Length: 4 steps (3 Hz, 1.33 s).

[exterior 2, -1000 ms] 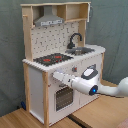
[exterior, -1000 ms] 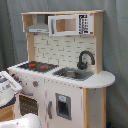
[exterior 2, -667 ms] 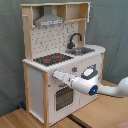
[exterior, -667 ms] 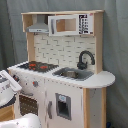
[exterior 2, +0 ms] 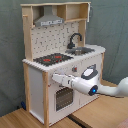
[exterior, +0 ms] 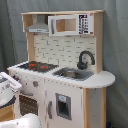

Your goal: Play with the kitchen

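The kitchen point(exterior 2: 60, 60) stood upright on the wooden table point(exterior 2: 107, 111) in both exterior views, against a grey curtain backdrop point(exterior: 116, 45), and as far as the pictures showed the oven door point(exterior 2: 62, 98) was closed, the cupboard door point(exterior: 63, 106) below the sink point(exterior: 71, 73) was shut, and nothing lay on the stovetop point(exterior 2: 52, 59) with its red rings. In the second exterior view the white arm point(exterior 2: 107, 90) reached in from the second exterior view's right across the kitchen's front, and the gripper point(exterior 2: 54, 78) was held level at the panel just under the stovetop, above the oven door, its tip close to or perhaps touching that panel near the left post. Whether its fingers were wide or narrow could not be told, and nothing was seen held in them. The black faucet point(exterior 2: 75, 39) and the grey hood point(exterior 2: 49, 21) were untouched, well apart from the arm. In the first exterior view only a white part of the arm point(exterior: 9, 86) showed at the first exterior view's left edge, near the stove corner. Judged from this, the play was under way, with the gripper at the left stove knob. Compared with a second before, the gripper sat in nearly the same place along the front panel, and the kitchen itself had not shifted.
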Tool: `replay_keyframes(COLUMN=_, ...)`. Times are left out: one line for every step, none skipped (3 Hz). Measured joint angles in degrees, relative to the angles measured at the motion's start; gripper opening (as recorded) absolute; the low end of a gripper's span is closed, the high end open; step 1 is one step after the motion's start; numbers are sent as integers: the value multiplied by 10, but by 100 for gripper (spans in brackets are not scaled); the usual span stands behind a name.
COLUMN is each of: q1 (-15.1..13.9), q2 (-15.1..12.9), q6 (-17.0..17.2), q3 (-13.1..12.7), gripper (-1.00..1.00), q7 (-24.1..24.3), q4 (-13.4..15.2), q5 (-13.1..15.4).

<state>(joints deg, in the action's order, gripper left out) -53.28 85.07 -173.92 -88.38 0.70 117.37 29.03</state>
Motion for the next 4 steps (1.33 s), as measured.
replay_keyframes(q1=0, q2=0, q6=1, q3=0, gripper=-100, q7=-65, q4=-1, q5=0)
replay_keyframes(q1=0, q2=1, q6=3, q3=0, gripper=-100, q7=-125, q4=-2, q5=0)
replay_keyframes(q1=0, q2=2, q6=5, q3=0, gripper=-100, q7=-188, q4=-3, q5=1)
replay_keyframes(q1=0, q2=2, q6=5, q3=0, gripper=-100, q7=-247, q4=-3, q5=1)
